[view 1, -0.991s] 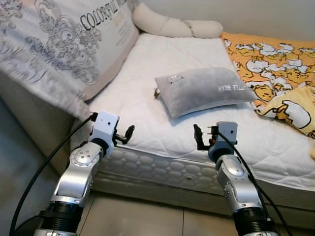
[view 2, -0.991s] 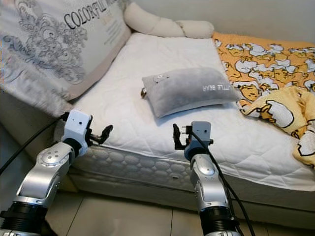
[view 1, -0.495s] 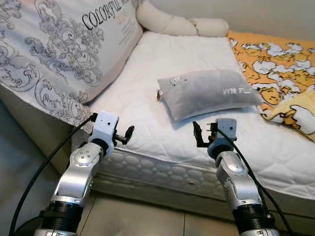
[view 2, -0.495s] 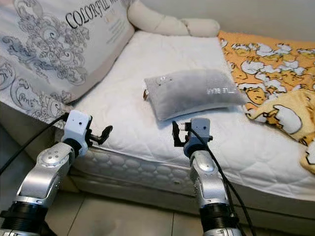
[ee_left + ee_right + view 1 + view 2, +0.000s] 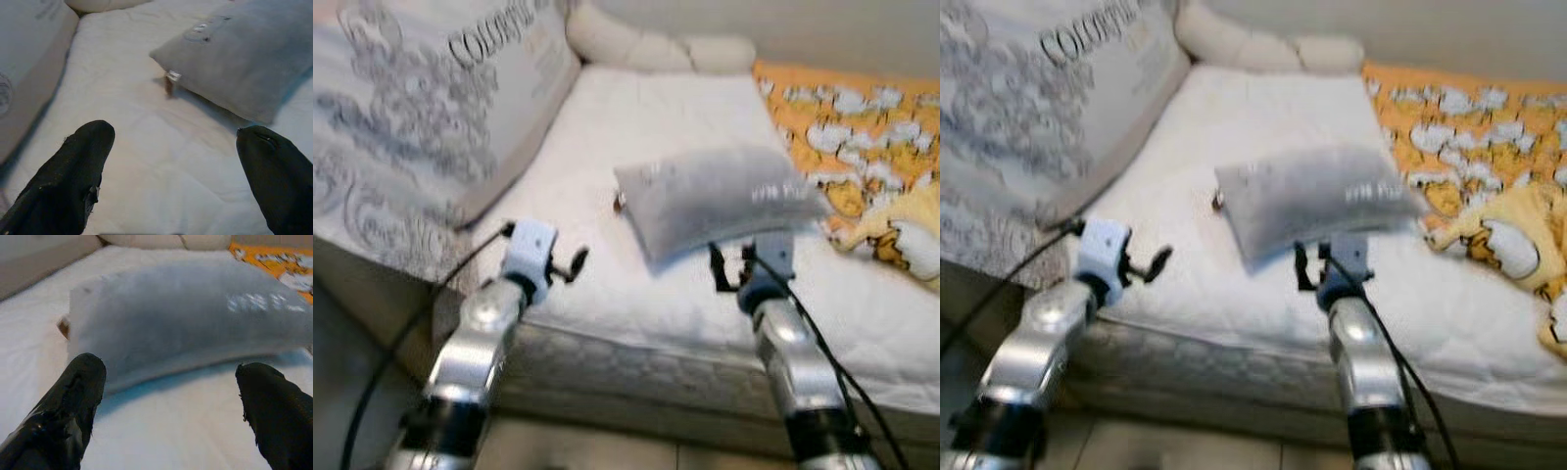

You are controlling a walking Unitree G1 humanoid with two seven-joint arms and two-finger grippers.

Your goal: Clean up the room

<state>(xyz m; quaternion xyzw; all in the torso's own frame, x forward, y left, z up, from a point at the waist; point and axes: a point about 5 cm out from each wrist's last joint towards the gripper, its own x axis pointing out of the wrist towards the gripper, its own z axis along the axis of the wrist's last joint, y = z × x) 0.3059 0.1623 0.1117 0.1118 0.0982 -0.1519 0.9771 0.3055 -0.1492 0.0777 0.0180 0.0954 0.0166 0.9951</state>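
A grey pillow (image 5: 720,196) is lying across the middle of a white quilted mattress (image 5: 636,127), its white lettering facing toward the far side and a small tag (image 5: 172,76) sticking out at one corner. Both head views are blurring. The left claw (image 5: 570,265) is hovering over the near edge of the mattress, well short of the pillow; in the left wrist view its two black fingers (image 5: 68,181) are standing wide apart, holding nothing, with bare sheet between them and the pillow's tagged corner ahead. The right claw (image 5: 729,269) is hanging just before the pillow's near long side, not touching it; in the right wrist view its fingers (image 5: 63,413) are also spreading wide and gripping nothing, framing the pillow's grey flank. A large patterned cushion (image 5: 431,127) printed with grey scrollwork is leaning at the bed's left side. A cream bolster (image 5: 656,49) is lying along the far end, and an orange blanket (image 5: 852,127) with a cartoon print is lying rumpled on the right.
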